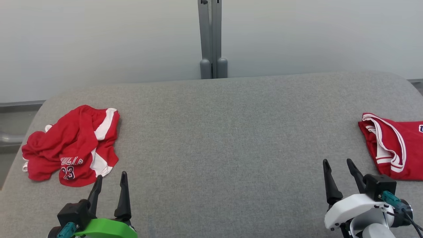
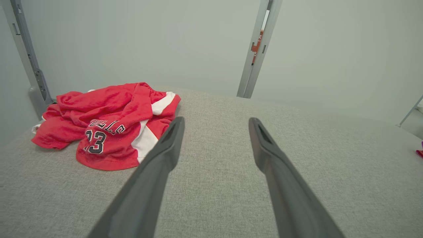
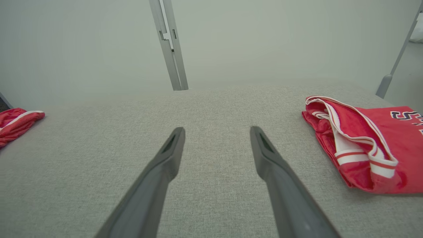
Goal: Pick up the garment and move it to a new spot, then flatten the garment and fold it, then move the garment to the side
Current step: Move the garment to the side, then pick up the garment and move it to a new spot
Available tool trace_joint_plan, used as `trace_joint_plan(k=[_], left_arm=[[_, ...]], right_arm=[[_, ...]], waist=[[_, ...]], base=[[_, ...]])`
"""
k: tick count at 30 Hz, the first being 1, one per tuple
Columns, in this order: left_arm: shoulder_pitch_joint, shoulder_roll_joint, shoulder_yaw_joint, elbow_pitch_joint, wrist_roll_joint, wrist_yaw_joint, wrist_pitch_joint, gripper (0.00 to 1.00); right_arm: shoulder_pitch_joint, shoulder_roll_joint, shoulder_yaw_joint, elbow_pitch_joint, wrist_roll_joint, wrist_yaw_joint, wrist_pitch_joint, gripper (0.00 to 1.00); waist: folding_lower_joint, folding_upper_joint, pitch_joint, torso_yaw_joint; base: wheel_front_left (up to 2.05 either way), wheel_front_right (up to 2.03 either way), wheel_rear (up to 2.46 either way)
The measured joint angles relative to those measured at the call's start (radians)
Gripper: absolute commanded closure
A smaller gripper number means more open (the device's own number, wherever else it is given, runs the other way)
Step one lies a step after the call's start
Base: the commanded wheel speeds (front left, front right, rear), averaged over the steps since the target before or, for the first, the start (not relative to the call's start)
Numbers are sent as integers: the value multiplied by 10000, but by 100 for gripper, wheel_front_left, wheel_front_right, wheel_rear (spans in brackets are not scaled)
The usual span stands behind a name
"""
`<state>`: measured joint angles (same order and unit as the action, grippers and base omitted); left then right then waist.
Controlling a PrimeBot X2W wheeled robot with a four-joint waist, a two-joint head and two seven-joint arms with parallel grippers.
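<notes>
Pickup, flattening, folding and moving aside are apparently all still waiting: the crumpled garment [image 1: 71, 145] is lying left on the bench [image 1: 214, 138], left gripper [image 1: 111, 175] and right gripper [image 1: 338, 161] hovering near, fingers apart, empty.

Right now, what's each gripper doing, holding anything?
Left gripper: open, holding nothing.
Right gripper: open, holding nothing.

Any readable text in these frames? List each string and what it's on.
"23": dark numerals on the crumpled red garment, near its front hem.
"ULLS": arched letters just above the 23; the start is lost in a fold and the last letter is uncertain.
"S": dark letter on the folded red jersey; the rest is cut off by the picture's edge.
Too small to read: the orange tag on the grey post.
</notes>
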<state>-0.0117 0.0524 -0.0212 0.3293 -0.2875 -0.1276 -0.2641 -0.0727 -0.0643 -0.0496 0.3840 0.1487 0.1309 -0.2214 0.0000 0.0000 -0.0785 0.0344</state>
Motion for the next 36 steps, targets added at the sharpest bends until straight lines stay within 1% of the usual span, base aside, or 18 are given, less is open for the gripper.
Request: trace_joint_plan(k=[11, 18, 27, 36], left_arm=[[12, -13, -92, -171, -33, -2, 0, 0], [10, -27, 86, -376, -6, -2, 2, 0], [19, -33, 449, -667, 360, -2, 0, 0], [11, -31, 830, -681, 550, -2, 0, 0]], right_arm=[[218, 113, -90, -414, -31, 0, 178, 0], [333, 130, -267, -552, -96, 0, 259, 0], [386, 142, -234, -579, 347, 0, -15, 0], [267, 150, -232, -437, 428, 0, -226, 0]], waist=[[0, 0, 12, 45], [0, 0, 80, 411], [0, 0, 181, 1714], [0, 0, 276, 3205]], base=[[0, 0, 0], [0, 0, 0], [0, 0, 0], [0, 0, 0]])
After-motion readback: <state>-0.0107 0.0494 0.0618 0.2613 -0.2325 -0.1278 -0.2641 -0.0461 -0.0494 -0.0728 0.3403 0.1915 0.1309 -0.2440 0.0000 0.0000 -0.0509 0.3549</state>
